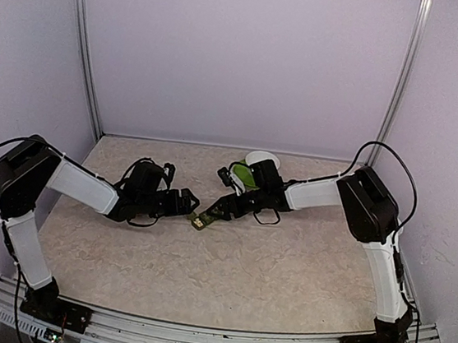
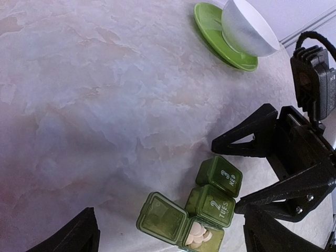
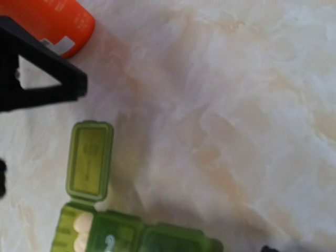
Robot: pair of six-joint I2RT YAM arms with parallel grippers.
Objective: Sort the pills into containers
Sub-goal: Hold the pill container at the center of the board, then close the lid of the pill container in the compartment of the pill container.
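Marbled tabletop holds the containers: one compartment open with white pills; left tool and right tool spread, empty.

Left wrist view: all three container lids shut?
No, the end lid of the containers stands open, showing white pills inside.

pill box blurred, bottom cropped in right wrist view, barely a speck from above, orange bottle cropped top-left, bowl rim clipped at top edge
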